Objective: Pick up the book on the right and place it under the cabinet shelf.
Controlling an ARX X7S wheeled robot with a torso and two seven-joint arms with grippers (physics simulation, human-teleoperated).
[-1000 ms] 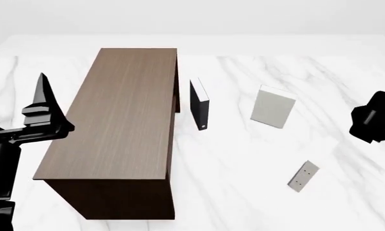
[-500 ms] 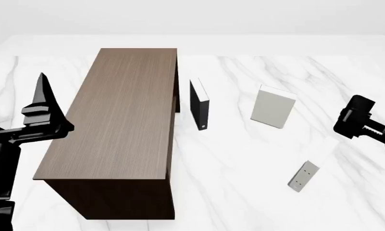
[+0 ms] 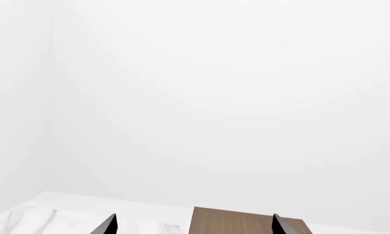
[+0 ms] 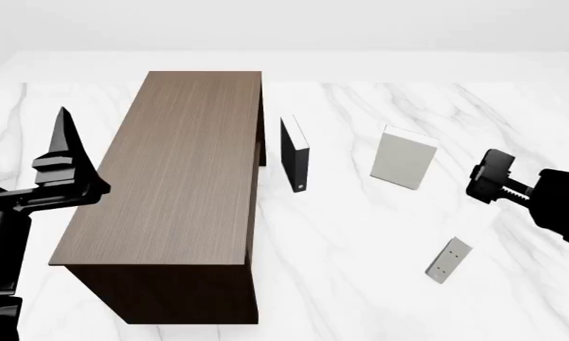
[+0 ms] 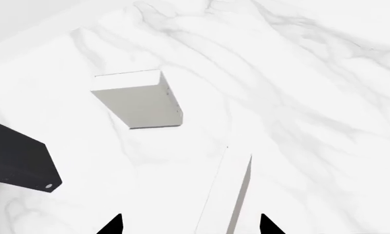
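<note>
1. The right gripper (image 4: 488,177) is seen spread open and empty above the marble table (image 4: 360,234)
2. The book (image 4: 448,260) is found standing upright below it, nearer the robot, untouched
3. The left gripper (image 4: 64,153) is held open beside the cabinet shelf (image 4: 180,177)

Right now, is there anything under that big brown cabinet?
Nothing can be confirmed. The cabinet shelf shows only its plain top and a dark front face; the space beneath is covered from view. The book stands apart on the marble table.

Right hand (image 4: 485,179) further inward over table
</note>
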